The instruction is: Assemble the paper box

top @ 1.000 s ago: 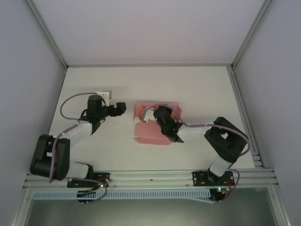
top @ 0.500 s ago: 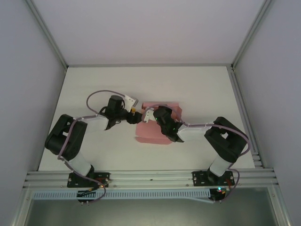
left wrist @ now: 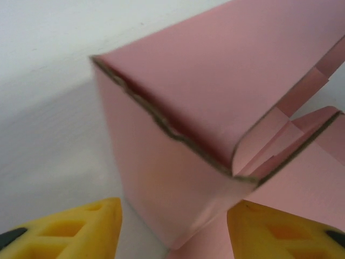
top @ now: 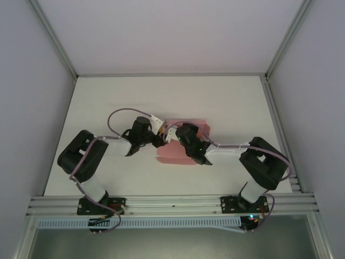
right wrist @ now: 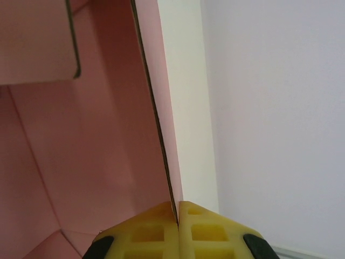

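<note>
The paper box (top: 173,154) is salmon-pink card, partly folded, lying mid-table with walls raised. In the left wrist view a standing corner of the paper box (left wrist: 178,178) sits between my yellow fingers (left wrist: 81,226), which are apart; a gap shows on the left side. My left gripper (top: 161,140) is open at the box's left edge. My right gripper (top: 172,134) is shut on a thin upright wall of the paper box (right wrist: 108,140), the card's edge pinched between both pads (right wrist: 145,226). The two grippers almost meet over the box's left part.
The white table (top: 242,102) is bounded by pale walls at the back and sides and an aluminium rail (top: 172,204) at the near edge. A lilac cable (top: 122,112) loops above my left arm. Free table lies to the left, right and behind the box.
My left arm swung right from the table's left side to the box's left edge, and its jaws narrowed around a corner. The right gripper kept its pinch, barely shifting.
</note>
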You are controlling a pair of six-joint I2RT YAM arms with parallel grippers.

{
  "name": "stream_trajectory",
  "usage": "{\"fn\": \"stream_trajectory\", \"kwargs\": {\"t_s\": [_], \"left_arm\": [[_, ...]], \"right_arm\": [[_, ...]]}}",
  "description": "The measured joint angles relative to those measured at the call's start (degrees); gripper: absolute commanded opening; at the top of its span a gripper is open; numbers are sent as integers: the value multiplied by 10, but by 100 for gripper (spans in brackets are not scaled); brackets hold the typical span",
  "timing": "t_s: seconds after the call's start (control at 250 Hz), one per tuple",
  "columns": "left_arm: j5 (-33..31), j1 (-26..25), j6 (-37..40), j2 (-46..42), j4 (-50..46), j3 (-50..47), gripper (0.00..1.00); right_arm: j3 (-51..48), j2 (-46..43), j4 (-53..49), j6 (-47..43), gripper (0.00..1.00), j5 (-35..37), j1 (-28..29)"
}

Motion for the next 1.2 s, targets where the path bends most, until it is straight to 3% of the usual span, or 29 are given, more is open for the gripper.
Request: {"fn": "stream_trajectory", "kwargs": {"t_s": [0.112, 0.212, 0.268, 0.339, 0.459, 0.647, 0.835, 1.122, 1.202], "left_arm": [[-12, -9, -9, 23, 34, 0, 53], [-26, -9, -24, 35, 58, 2, 43], [-35, -9, -30, 40, 70, 2, 42], [-48, -9, -38, 47, 90, 2, 29], [-80, -14, -42, 54, 101, 7, 24], [-167, -33, -40, 64, 84, 30, 0], [-278, -65, -74, 78, 73, 48, 0], [-338, -81, -104, 78, 125, 15, 0], [-341, -81, -107, 78, 126, 14, 17]], "right_arm": [[-1, -7, -18, 20, 0, -1, 1], [-1, -7, -21, 30, 0, -2, 1], [-1, -8, -24, 34, 0, -4, 1], [-1, -8, -25, 40, 0, -10, 1], [1, -8, -31, 50, 0, -18, 1], [9, -8, -42, 71, 0, -37, -1], [16, -8, -53, 89, 0, -44, -5], [18, -8, -49, 94, 0, -62, -6], [18, -8, -47, 98, 0, -65, -6]]}}
